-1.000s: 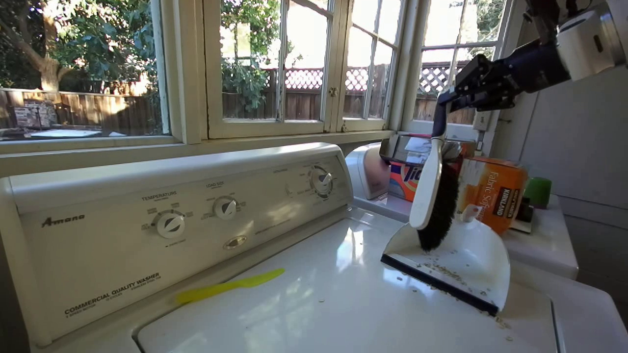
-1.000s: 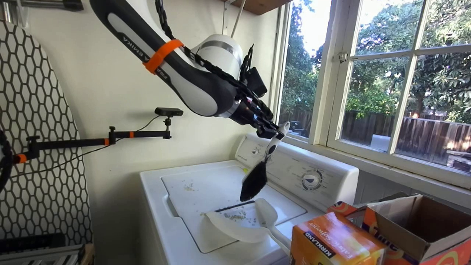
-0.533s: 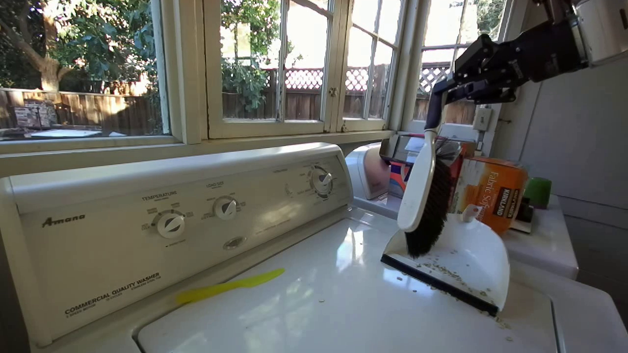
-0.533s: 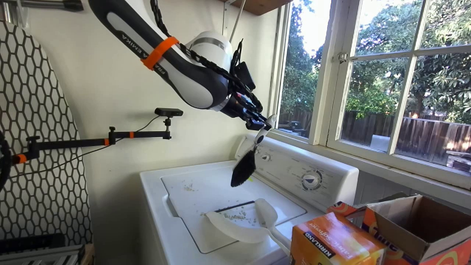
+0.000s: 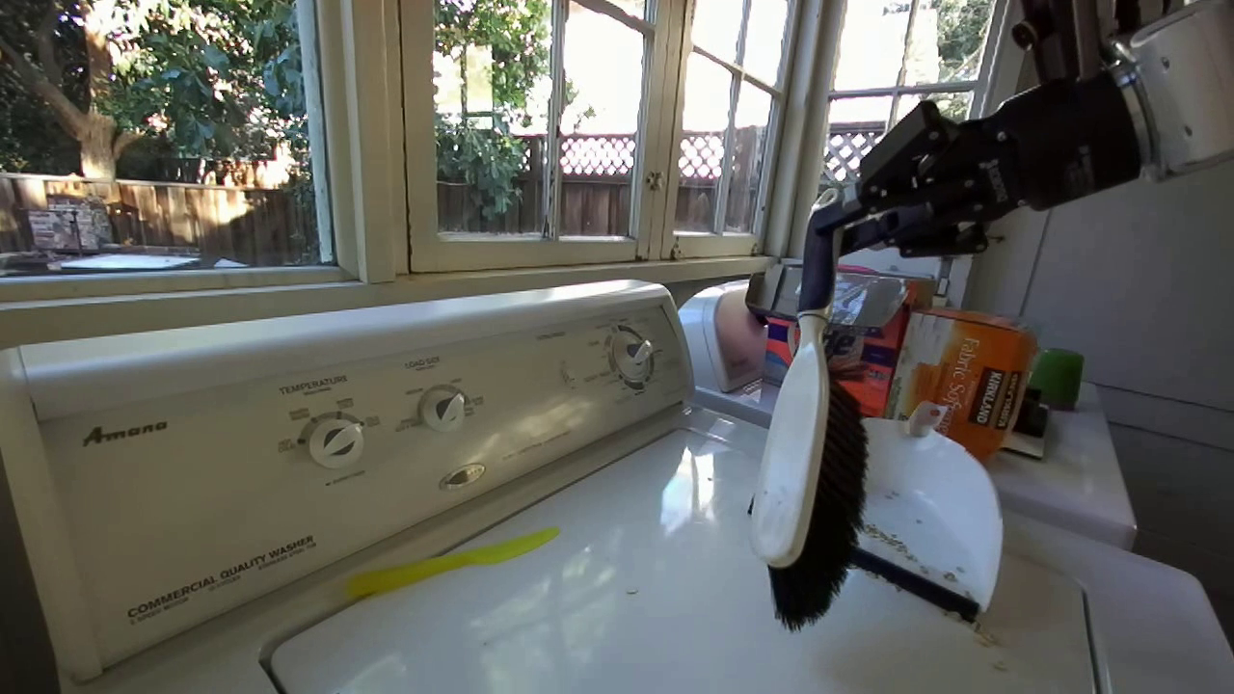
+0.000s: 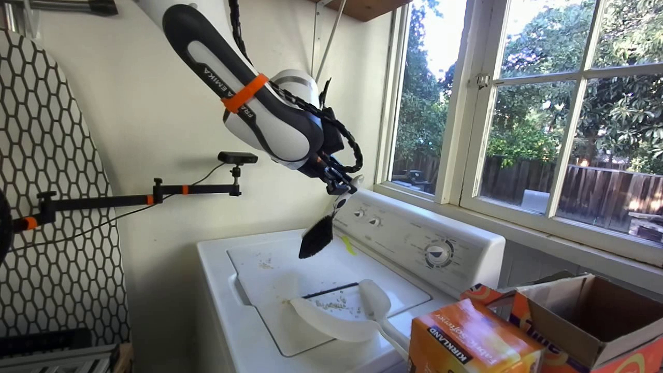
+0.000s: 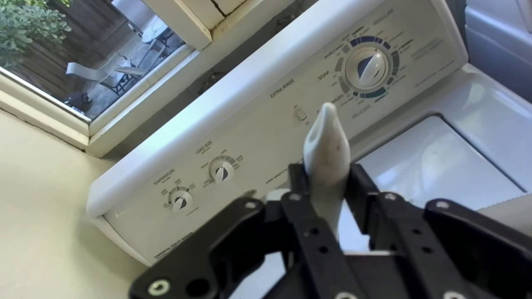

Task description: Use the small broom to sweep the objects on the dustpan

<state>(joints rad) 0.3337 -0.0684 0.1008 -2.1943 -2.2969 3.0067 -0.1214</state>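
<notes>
Bristly broom (image 5: 806,424) in tool (image 7: 328,179), curved plastic dustpan (image 5: 950,492)

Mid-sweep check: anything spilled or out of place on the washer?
Yes. Loose bits lie on the washer lid outside the dustpan, including a cluster well apart from it, though others are inside. A yellow utensil also lies beside the control panel; it seems unrelated to sweeping.
</notes>
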